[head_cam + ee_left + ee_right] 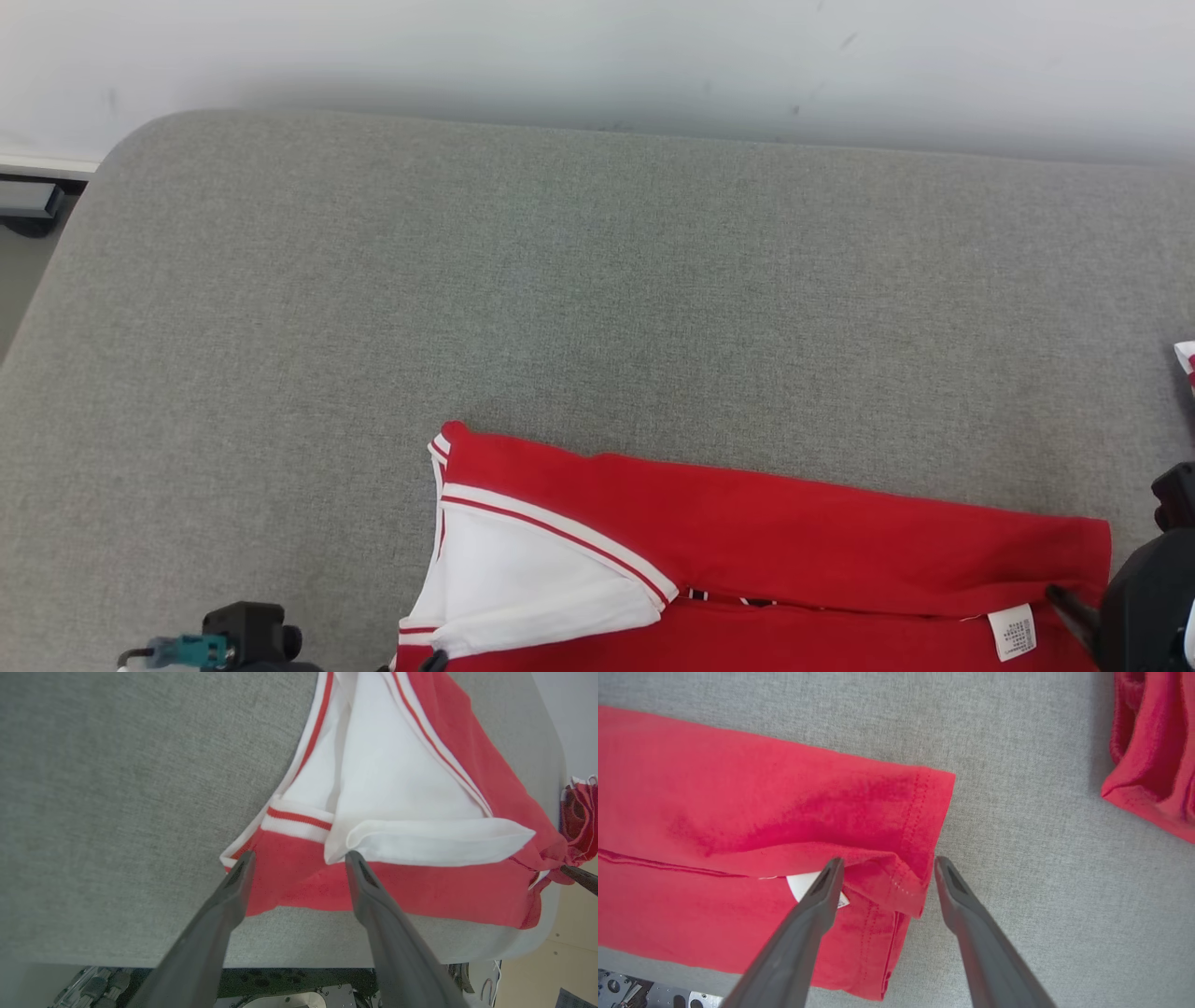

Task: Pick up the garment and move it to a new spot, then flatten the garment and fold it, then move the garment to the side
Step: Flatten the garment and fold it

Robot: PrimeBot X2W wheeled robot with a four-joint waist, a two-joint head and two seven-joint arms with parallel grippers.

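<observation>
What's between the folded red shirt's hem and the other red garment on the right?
Bare grey cushion, in the right wrist view. One finger of the right hand sits over it beside the shirt; the other garment lies apart.

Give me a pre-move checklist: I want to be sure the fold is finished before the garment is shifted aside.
1. Left pincer open, gripping nothing: ok.
2. Right pincer open, gripping nothing: ok.
3. Red garment folded double on the grey surface: ok.
4. Fold lying flat: not ok; the hem corner by the right pincer is rumpled.
5. Garment wholly on the surface: ok; in the left wrist view its near edge stops short of the rim.
6. Room to the side: ok on the robot's left, bare surface; on its right a second red garment lies apart.
</observation>
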